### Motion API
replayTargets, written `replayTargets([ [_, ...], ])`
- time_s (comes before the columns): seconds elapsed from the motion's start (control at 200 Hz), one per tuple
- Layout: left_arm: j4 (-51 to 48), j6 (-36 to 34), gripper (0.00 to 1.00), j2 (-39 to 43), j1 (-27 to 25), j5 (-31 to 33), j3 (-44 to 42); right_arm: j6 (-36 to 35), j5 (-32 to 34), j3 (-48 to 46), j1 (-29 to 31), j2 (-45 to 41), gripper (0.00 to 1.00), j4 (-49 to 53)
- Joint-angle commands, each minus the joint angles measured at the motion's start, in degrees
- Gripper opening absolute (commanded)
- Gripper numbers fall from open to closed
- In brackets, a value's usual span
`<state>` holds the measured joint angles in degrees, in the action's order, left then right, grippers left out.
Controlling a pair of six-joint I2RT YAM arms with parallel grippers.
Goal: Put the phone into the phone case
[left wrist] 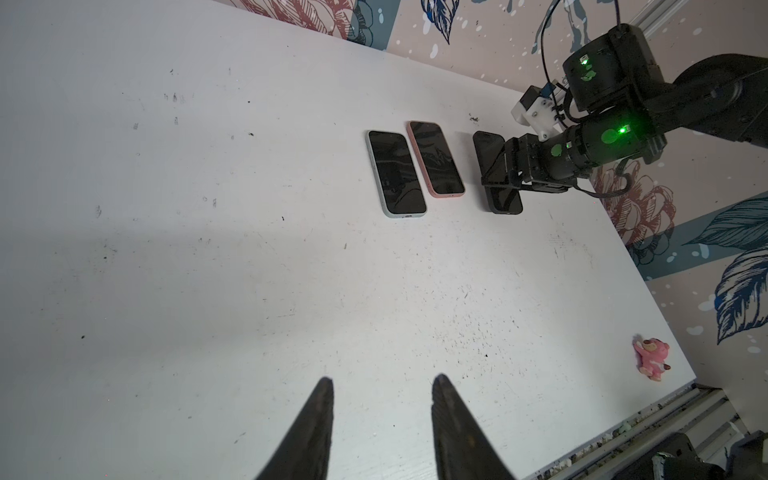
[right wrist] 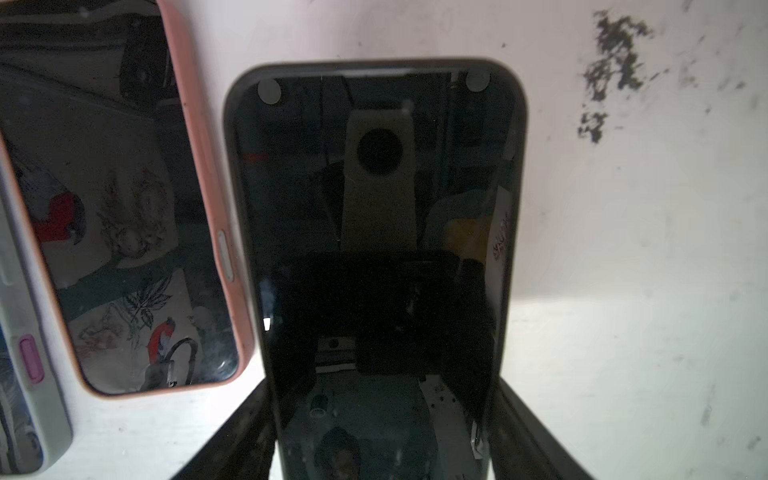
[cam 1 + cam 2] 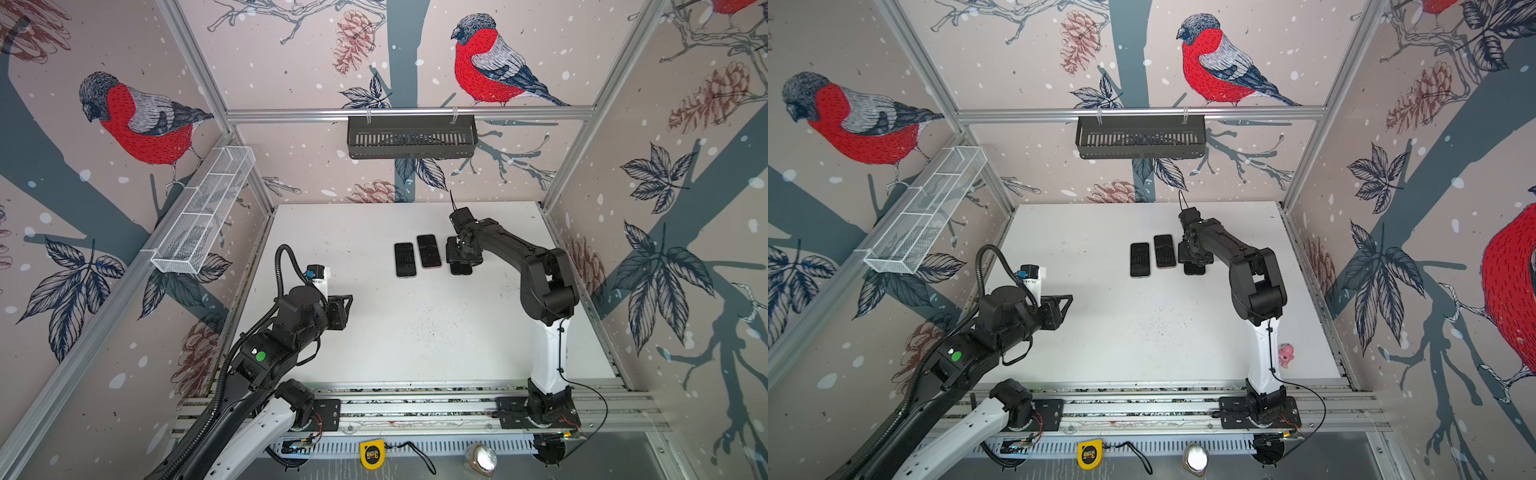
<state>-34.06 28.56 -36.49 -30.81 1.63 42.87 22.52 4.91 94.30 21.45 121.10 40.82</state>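
While the glossy black phone point(image 2: 374, 187) lies flat in its dark, round-cornered case point(image 2: 374, 65) on the scuffed white table point(image 2: 623, 249), the right gripper point(image 2: 382, 384) straddles its long sides, whether pinching I cannot tell, beside a pink-cased phone point(image 2: 124, 208), and the left gripper point(image 1: 382, 382) hangs parted, empty.

3 walls point(image 3: 291, 54) papered pale pink with red-breasted bullfinches point(image 3: 482, 62), pine cones point(image 3: 355, 39) and grey-blue branches point(image 3: 403, 50); aluminium frame rails point(image 3: 407, 113) at the corners; 1 black slotted basket point(image 3: 411, 141) hangs on the back rail; 1 white wire basket point(image 3: 203, 212) on the left rail; scuffed white tabletop point(image 3: 395, 332), evenly lit.
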Motion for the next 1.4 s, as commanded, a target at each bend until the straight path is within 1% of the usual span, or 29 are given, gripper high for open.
replayTargets([
  [0.0, 2.47, -0.72, 0.39, -0.80, 0.18, -0.66, -0.50, -0.42, 0.64, -1.21, -0.07, -0.29, 0.58, -0.45],
  [0.105, 2.93, -1.21, 0.39, -0.76, 0.20, -1.63, -0.77, -0.70, 0.17, -2.26, -0.09, 0.01, 0.59, -1.22],
  [0.155, 3.04, -1.14, 0.40, -0.60, 0.17, -1.71, -0.79, -0.80, 0.09, -2.41, -0.03, 0.11, 0.61, -1.40],
  [0.265, 2.99, -1.28, 0.45, -0.35, 0.22, -1.63, -0.85, -0.95, 0.04, -2.29, -0.10, 0.61, 0.69, -1.53],
  [0.335, 2.95, -1.21, 0.46, -0.23, 0.22, -1.61, -0.84, -1.06, 0.18, -2.13, -0.18, 0.47, 0.74, -1.53],
  [0.375, 2.95, -1.26, 0.48, -0.15, 0.20, -1.63, -0.81, -1.11, 0.27, -1.89, -0.18, 0.28, 0.79, -1.44],
  [0.445, 2.95, -1.27, 0.54, -0.05, 0.14, -1.62, -0.89, -1.17, 0.69, -1.74, -0.18, -0.52, 0.88, -1.10],
  [0.47, 3.03, -1.27, 0.58, -0.03, 0.11, -1.63, -0.86, -1.02, 0.93, -1.77, -0.17, -1.00, 0.89, -1.09],
  [0.52, 3.04, -1.23, 0.63, -0.06, 0.14, -1.63, -0.87, -1.00, 1.28, -2.21, -0.22, -2.53, 0.91, -1.15],
  [0.575, 3.01, -1.23, 0.66, -0.16, 0.19, -1.63, -0.86, -0.91, 1.63, -3.22, -0.32, -4.70, 0.91, -1.58],
  [0.655, 3.04, -1.24, 0.73, -0.39, 0.22, -1.71, -0.86, -0.43, 2.01, -5.10, -0.53, -8.62, 0.91, -2.37],
  [0.69, 2.95, -1.19, 0.76, -0.42, 0.18, -1.71, -0.75, -0.39, 2.28, -6.39, -0.53, -10.96, 0.91, -3.09],
  [0.73, 2.88, -1.13, 0.78, -0.29, 0.17, -1.63, -0.71, -0.23, 2.21, -8.18, -0.60, -13.89, 0.91, -4.26],
  [0.926, 2.36, -0.96, 0.79, 1.36, 0.17, -0.30, -0.05, -0.20, 2.31, -18.83, -0.67, -30.78, 0.92, -10.26],
  [0.981, 2.04, -0.85, 0.84, 1.81, 0.15, 1.19, 0.29, -0.03, 3.23, -21.70, -0.76, -35.30, 0.92, -10.89],
  [1.006, 1.99, -0.72, 0.89, 1.93, 0.18, 2.06, 0.44, 0.07, 3.94, -22.90, -0.73, -37.38, 0.92, -11.12],
  [1.021, 1.98, -0.61, 0.96, 1.95, 0.16, 2.59, 0.46, 0.13, 4.35, -23.58, -0.77, -38.71, 0.92, -11.23],
  [1.041, 2.20, -0.56, 0.98, 2.11, 0.16, 3.29, 0.50, 0.19, 4.87, -24.60, -0.73, -40.42, 0.93, -11.45],
  [1.066, 2.67, -0.68, 0.98, 2.12, 0.14, 4.17, 0.27, 0.36, 5.78, -25.69, -0.85, -42.74, 0.94, -11.93],
  [1.086, 3.18, -0.90, 0.98, 2.12, 0.13, 4.82, 0.20, 0.48, 6.44, -26.95, -0.74, -44.75, 0.99, -12.47],
  [1.101, 3.66, -1.10, 0.98, 2.12, 0.21, 5.24, 0.00, 0.50, 6.90, -27.71, -0.74, -46.38, 1.00, -13.08],
  [1.186, 7.43, -3.15, 0.97, 2.07, 0.13, 6.80, -0.79, 0.14, 8.83, -33.73, -0.76, -57.04, 1.00, -17.86],
  [1.236, 10.45, -4.94, 0.97, 2.29, 0.22, 7.43, -1.57, -0.80, 9.65, -37.99, -0.76, -63.63, 1.00, -22.84],
  [1.396, 23.29, -8.50, 0.97, 4.32, 0.19, 12.70, -6.01, -2.05, 14.37, -50.56, -0.88, -81.99, 0.99, -34.21],
])
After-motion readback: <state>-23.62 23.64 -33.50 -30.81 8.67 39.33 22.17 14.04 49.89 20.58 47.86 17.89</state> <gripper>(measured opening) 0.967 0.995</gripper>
